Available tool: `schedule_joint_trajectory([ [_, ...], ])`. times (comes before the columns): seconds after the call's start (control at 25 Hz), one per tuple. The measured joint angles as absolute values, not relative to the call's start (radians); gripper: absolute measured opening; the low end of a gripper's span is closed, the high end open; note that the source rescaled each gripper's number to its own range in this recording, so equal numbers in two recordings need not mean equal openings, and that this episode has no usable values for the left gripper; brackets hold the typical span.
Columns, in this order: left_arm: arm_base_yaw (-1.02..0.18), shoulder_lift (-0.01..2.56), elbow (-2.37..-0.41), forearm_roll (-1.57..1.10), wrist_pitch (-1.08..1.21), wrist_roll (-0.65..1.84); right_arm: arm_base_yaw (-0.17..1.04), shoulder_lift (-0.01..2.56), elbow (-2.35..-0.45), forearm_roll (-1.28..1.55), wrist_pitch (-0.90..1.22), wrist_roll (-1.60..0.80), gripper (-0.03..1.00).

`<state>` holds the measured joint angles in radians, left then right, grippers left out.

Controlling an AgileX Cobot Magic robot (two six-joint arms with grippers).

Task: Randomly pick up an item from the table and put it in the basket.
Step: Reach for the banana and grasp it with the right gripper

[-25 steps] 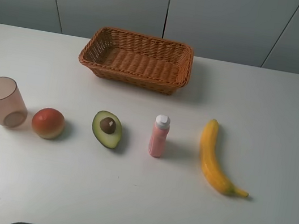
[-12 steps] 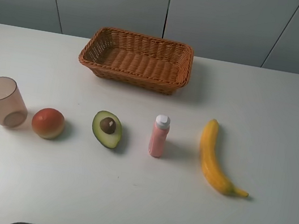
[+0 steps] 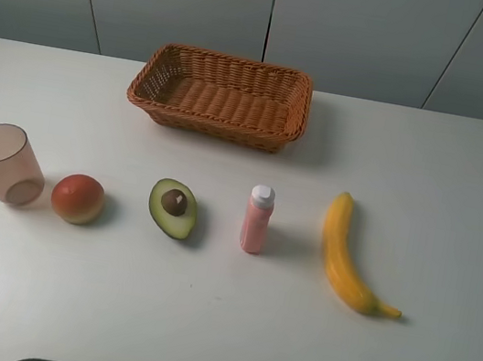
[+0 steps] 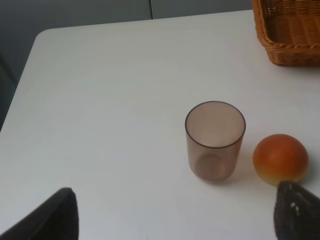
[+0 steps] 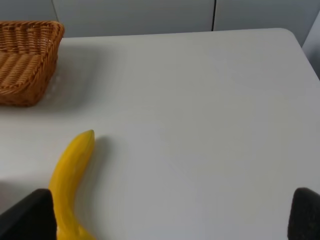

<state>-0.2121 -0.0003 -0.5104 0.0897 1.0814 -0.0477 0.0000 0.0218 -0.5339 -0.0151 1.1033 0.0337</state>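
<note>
Seen from the high camera, a long curved yellow banana (image 3: 341,253) lies on the plain white tabletop (image 3: 464,181). It ends a row with a pink white-capped bottle (image 3: 256,220), a halved avocado (image 3: 173,208), a round red-orange fruit (image 3: 78,198) and a translucent pinkish cup (image 3: 3,162), spaced so each can be approached alone. The shallow orange-brown wicker basket (image 3: 222,131) waits behind, with nothing in it. In the left wrist view, the left gripper (image 4: 177,215) is spread wide and holds nothing, facing the cup. In the right wrist view, the right gripper (image 5: 167,215) is equally released, with the banana near one finger, probably that arm's pick.

Open table (image 3: 456,226) right of banana (image 3: 341,253); pink bottle (image 3: 256,220) near left.
</note>
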Motion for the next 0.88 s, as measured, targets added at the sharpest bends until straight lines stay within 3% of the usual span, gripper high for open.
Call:
schedule_joint_trajectory([
  [0.52,-0.212,0.000,-0.510,0.092,1.081,-0.048,0.000,0.635,-0.888,-0.015,1.153,-0.104,1.00],
  [0.76,-0.212,0.000,-0.510,0.092,1.081,-0.048,0.004,0.948,-0.928,0.072,1.133,-0.172,1.00],
  [0.88,-0.212,0.000,-0.510,0.092,1.081,-0.048,0.069,1.091,-0.928,0.081,1.110,-0.198,1.00],
])
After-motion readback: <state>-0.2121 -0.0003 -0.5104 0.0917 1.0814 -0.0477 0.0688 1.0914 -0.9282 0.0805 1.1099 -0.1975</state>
